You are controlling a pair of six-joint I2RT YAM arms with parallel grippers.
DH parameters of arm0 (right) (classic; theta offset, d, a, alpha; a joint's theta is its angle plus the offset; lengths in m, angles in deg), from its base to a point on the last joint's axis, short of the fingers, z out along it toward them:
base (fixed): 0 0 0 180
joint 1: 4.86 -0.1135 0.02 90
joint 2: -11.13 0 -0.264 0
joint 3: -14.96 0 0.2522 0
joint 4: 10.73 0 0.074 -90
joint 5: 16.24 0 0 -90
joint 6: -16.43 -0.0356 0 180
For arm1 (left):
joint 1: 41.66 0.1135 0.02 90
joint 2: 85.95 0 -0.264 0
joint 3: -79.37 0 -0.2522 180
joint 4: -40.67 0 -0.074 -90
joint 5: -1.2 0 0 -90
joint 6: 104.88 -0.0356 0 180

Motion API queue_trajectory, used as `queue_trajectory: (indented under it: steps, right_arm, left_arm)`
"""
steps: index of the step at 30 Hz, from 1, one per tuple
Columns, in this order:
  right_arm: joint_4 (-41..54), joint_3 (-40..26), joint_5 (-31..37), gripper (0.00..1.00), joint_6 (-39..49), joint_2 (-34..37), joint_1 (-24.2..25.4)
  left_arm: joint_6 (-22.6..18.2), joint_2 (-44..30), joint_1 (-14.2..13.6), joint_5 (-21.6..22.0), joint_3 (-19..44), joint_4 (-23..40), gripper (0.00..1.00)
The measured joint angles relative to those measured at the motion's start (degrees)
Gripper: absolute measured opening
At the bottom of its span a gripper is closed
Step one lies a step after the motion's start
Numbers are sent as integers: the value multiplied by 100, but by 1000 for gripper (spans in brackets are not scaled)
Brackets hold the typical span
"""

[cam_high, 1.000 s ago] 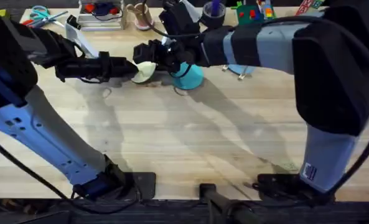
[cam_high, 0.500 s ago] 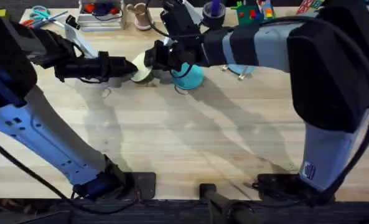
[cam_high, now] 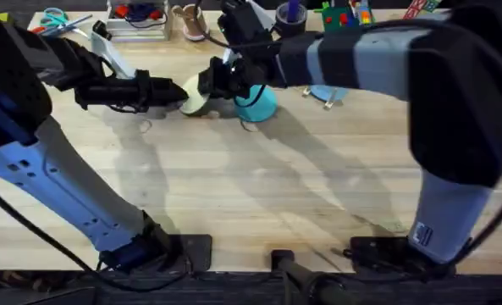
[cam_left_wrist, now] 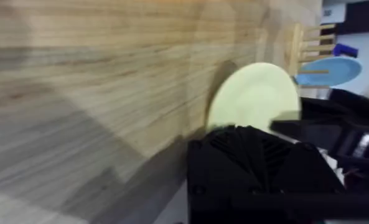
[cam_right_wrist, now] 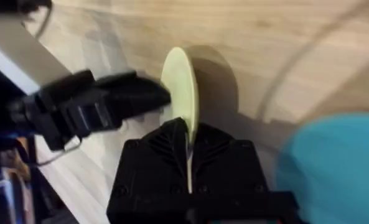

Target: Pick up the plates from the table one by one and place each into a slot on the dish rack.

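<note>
Both arms stretch to the table's far side, the left gripper (cam_high: 176, 91) and right gripper (cam_high: 206, 85) meeting tip to tip, each clamped shut.

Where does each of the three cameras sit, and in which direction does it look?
Overhead: above the arms' bases, looking down and forward over the table; both arms show.
Left wrist: on the left arm, facing the pale yellow plate; own fingers at the bottom.
Right wrist: on the right arm, seeing that plate edge-on; own fingers at the bottom.
All views share the yellow plate.

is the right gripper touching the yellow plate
Touching. In the right wrist view the yellow plate stands on edge with its rim pinched in the right gripper.
</note>
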Motion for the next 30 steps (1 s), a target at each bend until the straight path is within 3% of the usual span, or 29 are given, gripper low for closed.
queue_trajectory:
  steps: [6, 14, 22, 30]
  right_arm:
    - [1394, -159, 538, 29, 629, -677, 108]
    - [2671, -748, 1156, 29, 1638, -1214, 290]
    - [4016, -1393, 1412, 29, 2704, -1744, 573]
    - [5402, -2211, 1481, 29, 4117, -2118, 1013]
  left_arm:
    - [15, 555, -53, 612, 0, 154, 41]
    - [128, 2093, -277, 1287, 0, 460, 39]
    - [281, 3565, -940, 2066, 0, 965, 39]
    - [428, 4822, -1815, 2691, 0, 1500, 39]
